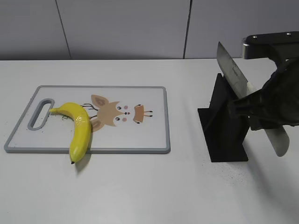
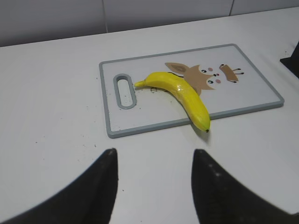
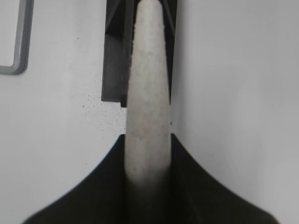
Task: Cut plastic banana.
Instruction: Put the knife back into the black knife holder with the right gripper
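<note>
The yellow plastic banana lies on the left part of the white cutting board, its dark tip hanging over the near edge. My right gripper is shut on the white handle of a knife, held above the black knife stand, far right of the banana. My left gripper is open and empty above the bare table, just in front of the board. It is out of the exterior view.
The board has a grey rim, a handle slot at its left end and a cartoon fox print. A grey wall runs behind the white table.
</note>
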You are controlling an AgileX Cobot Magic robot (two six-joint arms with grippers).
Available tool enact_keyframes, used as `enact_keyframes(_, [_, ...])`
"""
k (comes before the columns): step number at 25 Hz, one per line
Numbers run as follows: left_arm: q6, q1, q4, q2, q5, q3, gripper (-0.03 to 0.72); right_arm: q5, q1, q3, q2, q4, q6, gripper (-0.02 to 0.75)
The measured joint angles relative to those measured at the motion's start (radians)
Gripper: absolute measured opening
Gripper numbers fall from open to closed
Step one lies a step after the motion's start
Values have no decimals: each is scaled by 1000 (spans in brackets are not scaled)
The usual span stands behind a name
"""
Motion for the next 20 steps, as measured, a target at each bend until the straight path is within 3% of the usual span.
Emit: enact_keyframes(20, [1, 0, 0, 0, 0, 0, 493, -72, 0, 0, 126, -51, 57, 179])
